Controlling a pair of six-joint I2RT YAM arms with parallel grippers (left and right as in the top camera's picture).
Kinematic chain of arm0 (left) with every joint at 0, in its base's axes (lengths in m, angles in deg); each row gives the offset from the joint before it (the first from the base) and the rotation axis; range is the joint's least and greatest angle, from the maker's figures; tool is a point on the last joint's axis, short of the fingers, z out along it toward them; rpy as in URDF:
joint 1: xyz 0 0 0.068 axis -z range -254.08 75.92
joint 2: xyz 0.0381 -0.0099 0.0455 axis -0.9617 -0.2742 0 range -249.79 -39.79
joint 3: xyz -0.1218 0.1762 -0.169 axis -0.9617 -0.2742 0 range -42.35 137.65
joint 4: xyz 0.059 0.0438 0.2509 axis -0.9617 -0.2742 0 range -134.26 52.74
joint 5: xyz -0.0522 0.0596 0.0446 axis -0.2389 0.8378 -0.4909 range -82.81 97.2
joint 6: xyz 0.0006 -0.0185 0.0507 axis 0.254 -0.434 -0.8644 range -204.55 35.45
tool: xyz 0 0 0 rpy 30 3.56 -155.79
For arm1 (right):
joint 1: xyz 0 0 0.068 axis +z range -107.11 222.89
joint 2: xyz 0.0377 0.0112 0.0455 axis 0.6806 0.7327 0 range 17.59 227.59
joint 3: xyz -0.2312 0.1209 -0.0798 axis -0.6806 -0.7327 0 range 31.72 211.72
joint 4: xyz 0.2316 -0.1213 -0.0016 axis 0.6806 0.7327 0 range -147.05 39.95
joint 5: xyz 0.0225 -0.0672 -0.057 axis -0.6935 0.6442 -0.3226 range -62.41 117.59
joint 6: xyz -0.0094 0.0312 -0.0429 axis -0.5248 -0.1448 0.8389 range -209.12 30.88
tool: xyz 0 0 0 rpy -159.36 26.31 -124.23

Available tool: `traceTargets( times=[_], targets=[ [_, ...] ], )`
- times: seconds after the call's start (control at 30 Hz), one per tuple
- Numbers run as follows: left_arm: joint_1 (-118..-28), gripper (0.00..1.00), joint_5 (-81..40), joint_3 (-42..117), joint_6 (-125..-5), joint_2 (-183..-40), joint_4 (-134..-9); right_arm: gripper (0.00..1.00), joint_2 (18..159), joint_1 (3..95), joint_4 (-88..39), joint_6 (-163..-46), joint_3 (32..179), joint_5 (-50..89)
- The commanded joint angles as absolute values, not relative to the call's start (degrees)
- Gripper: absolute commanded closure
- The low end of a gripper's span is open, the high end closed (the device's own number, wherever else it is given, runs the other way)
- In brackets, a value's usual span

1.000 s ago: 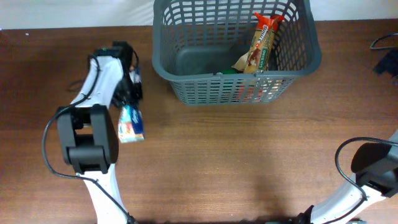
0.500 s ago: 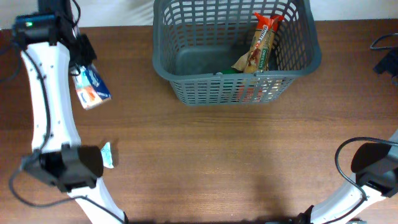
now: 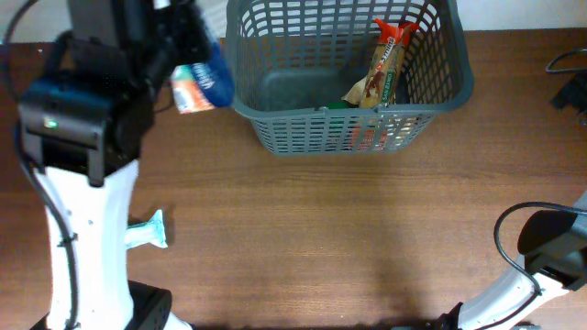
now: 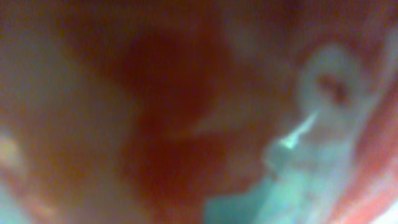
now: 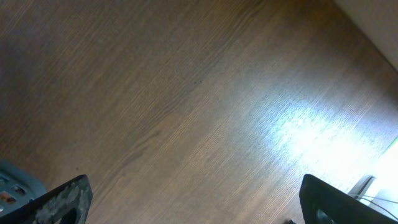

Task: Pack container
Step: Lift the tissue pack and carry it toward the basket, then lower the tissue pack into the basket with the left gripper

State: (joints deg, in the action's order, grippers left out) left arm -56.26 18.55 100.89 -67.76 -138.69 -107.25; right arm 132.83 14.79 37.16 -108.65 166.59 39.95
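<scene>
The container (image 3: 348, 109), a dark grey lattice basket, stands at the back middle of the table. A brown and orange snack packet (image 3: 386, 62) leans inside it at the right. My left gripper (image 3: 176, 66) is raised high, just left of the basket's left rim, and is shut on a blue, white and orange packet (image 3: 200, 85). The left wrist view is a close blur of that packet (image 4: 311, 155). My right gripper (image 5: 193, 205) is open and empty over bare wood, with a corner of the basket (image 5: 12, 177) at its lower left.
A small teal packet (image 3: 147, 231) lies on the table at the front left, beside the left arm's column. The right arm's base (image 3: 550, 243) stands at the front right. A cable and a dark part (image 3: 570, 90) show at the right edge.
My left arm has lifted the blue and white packet off the table and swung it up and right, to beside the basket's left rim. The teal packet came into sight.
</scene>
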Motion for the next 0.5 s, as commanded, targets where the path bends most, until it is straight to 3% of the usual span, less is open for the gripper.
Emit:
traceTargets(
  times=[0.0,0.47],
  targets=[
    [-51.89,0.98,24.21,101.31,-67.21,-140.61,-103.78,0.01,132.51,14.42,36.99,-109.35,166.32,39.82],
    [-48.02,0.98,21.33,101.31,-64.59,-155.87,-94.25,0.01,132.51,14.42,36.99,-109.35,166.32,39.82]
  ],
)
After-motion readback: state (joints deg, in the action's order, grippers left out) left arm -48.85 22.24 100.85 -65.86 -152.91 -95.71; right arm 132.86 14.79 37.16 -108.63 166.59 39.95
